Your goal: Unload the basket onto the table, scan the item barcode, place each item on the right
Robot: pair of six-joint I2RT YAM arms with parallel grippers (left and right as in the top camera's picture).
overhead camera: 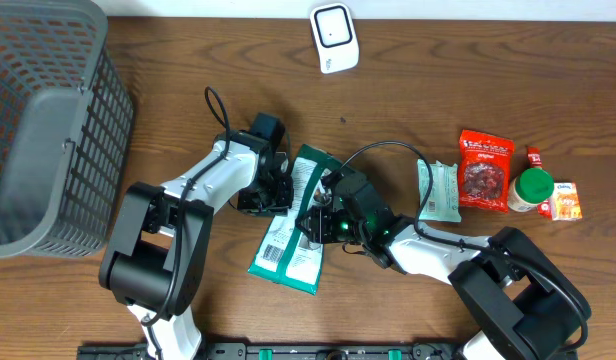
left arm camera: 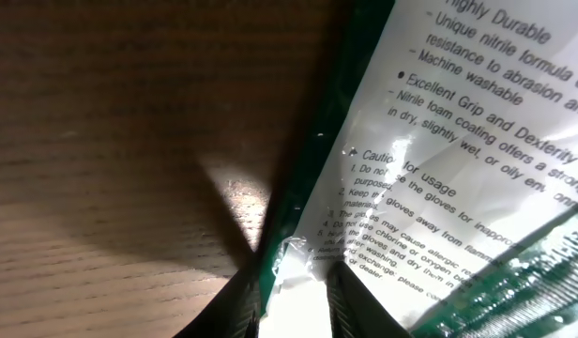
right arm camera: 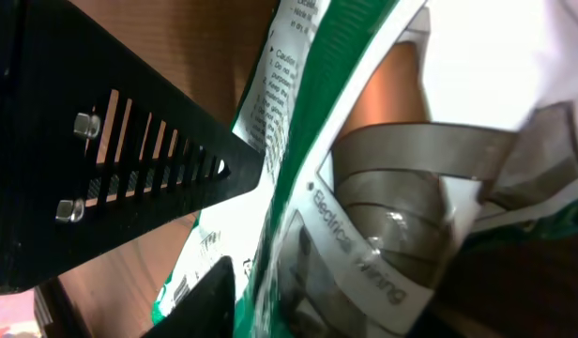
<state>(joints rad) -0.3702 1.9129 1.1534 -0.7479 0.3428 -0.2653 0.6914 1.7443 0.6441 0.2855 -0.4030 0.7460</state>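
Observation:
The item is a green and white glove package lying tilted over the table's middle, its barcode facing up near the lower end. My left gripper is part open at the package's left edge. In the left wrist view the printed package runs between the two dark fingers, which are part open at its crinkled edge. My right gripper is closing on the package's right side. In the right wrist view the package fills the gap beside one black fingertip. The white scanner stands at the back of the table.
A grey mesh basket fills the left side. At the right lie a pale green packet, a red snack bag, a green-lidded bottle and a small orange box. The left arm's black body looms close in the right wrist view.

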